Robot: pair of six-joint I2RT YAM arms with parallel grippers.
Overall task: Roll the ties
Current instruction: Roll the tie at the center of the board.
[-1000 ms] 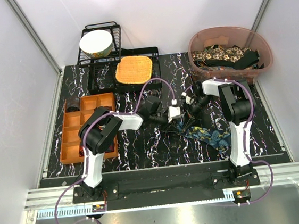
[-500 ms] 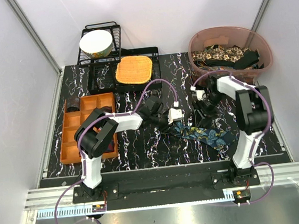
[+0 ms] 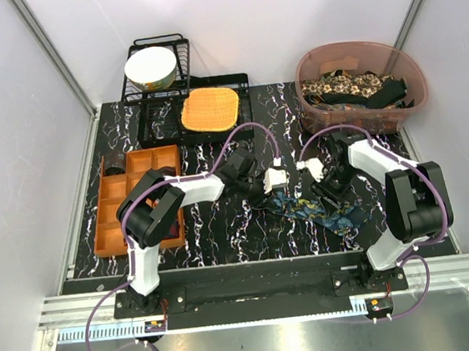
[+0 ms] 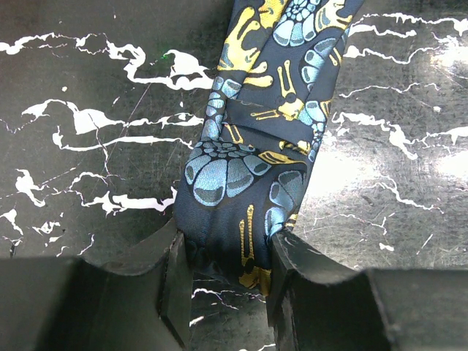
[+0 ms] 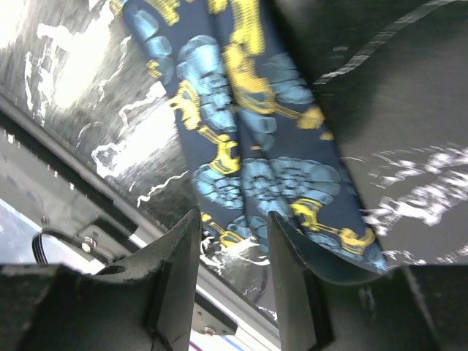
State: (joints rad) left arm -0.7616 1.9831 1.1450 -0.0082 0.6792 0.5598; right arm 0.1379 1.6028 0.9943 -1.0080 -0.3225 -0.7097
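I note a lab test cell: white panel walls [image 3: 15,165], aluminium framing [image 3: 255,295] along bottom of frame, marbled tabletop [image 3: 224,231]

The left arm [image 3: 147,264] and the right arm [image 3: 379,248] each have a white lower link with black, boxy joints above it. A thin purple cable [image 3: 246,126] loops along each arm from its black base [image 3: 143,301]. The left gripper [image 4: 230,238] and right gripper [image 5: 232,218] have matte black, angular fingers.
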